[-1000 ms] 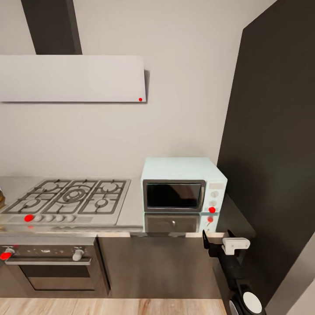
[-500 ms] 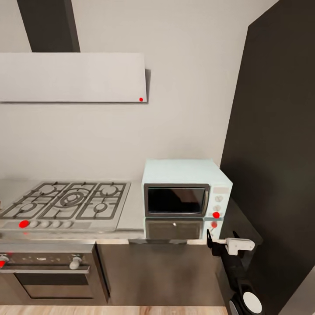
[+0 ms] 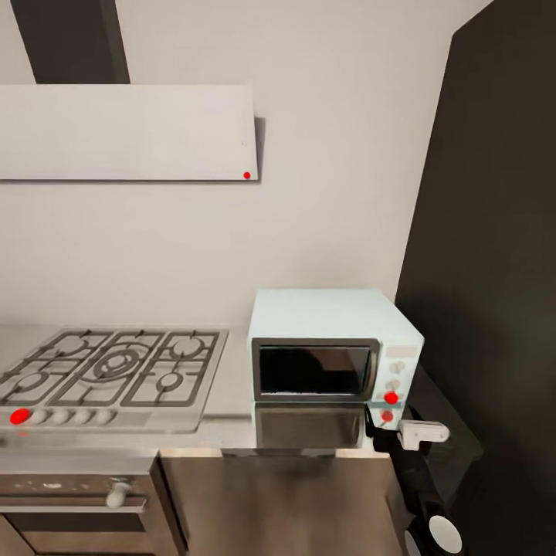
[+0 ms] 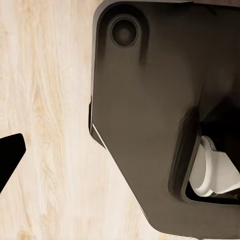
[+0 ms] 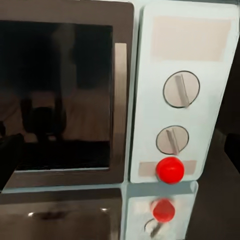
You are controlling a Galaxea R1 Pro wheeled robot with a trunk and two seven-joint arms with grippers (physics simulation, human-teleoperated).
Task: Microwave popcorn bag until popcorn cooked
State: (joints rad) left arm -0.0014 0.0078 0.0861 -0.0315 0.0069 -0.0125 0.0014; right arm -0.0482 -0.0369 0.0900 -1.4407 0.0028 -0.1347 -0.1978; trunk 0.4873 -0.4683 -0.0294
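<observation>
Mint-blue microwave [image 3: 333, 346] sits on the counter [image 3: 232, 394], door shut, right of the hob [image 3: 108, 374]. Right gripper [image 3: 386, 432] hangs near its red dot [image 5: 170, 170]; finger state cannot be told. Left wrist faces floor [image 4: 45, 125].

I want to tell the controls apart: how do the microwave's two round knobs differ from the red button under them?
The knobs are pale grey, flat, each with a raised bar; the red button is bright, domed and plain. The knobs sit higher on the panel, the button lowest. All are round and on the microwave.
</observation>
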